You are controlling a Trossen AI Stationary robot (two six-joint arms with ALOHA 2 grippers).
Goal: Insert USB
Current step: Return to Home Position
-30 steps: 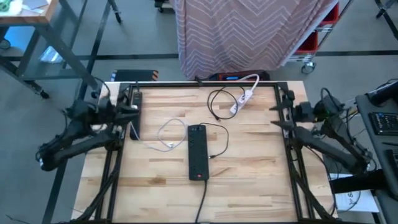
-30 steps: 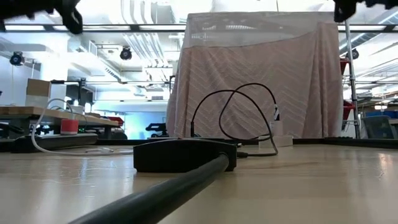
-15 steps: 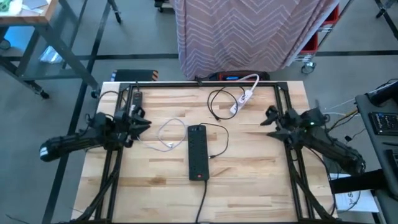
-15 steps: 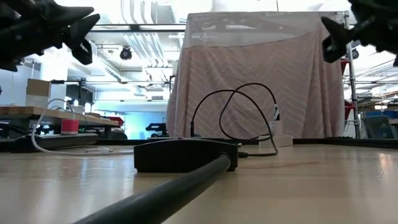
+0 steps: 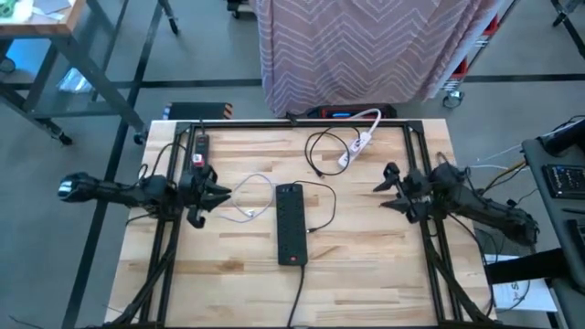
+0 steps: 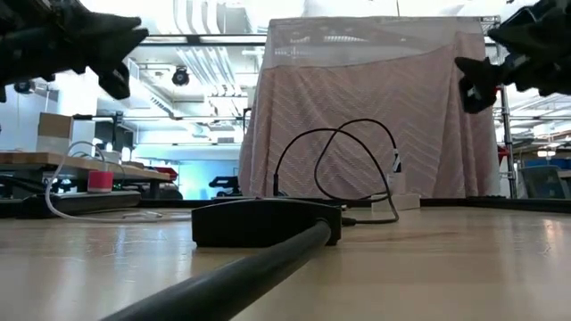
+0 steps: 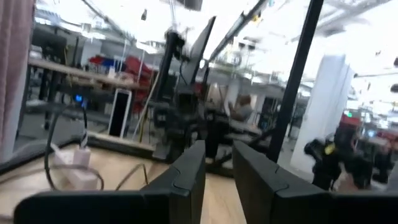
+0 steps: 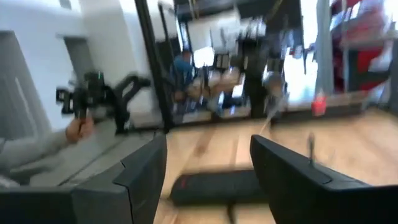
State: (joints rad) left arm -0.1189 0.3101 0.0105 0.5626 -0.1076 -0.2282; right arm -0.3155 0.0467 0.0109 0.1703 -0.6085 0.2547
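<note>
Your left gripper [image 5: 216,197] is barely parted, right gripper [image 5: 383,189] wide, both empty. The white cable [image 5: 239,190] beside the left looks floppy; pinch its rigid plug [image 5: 250,217].

The left arm [image 5: 119,192] and right arm [image 5: 484,212] are matte black, slim tubular links with bulkier joints. The left's nine-o'clock end shows a round pale cap [image 5: 69,189]. Fingers [image 7: 186,180] are flat, angular black plates.
</note>
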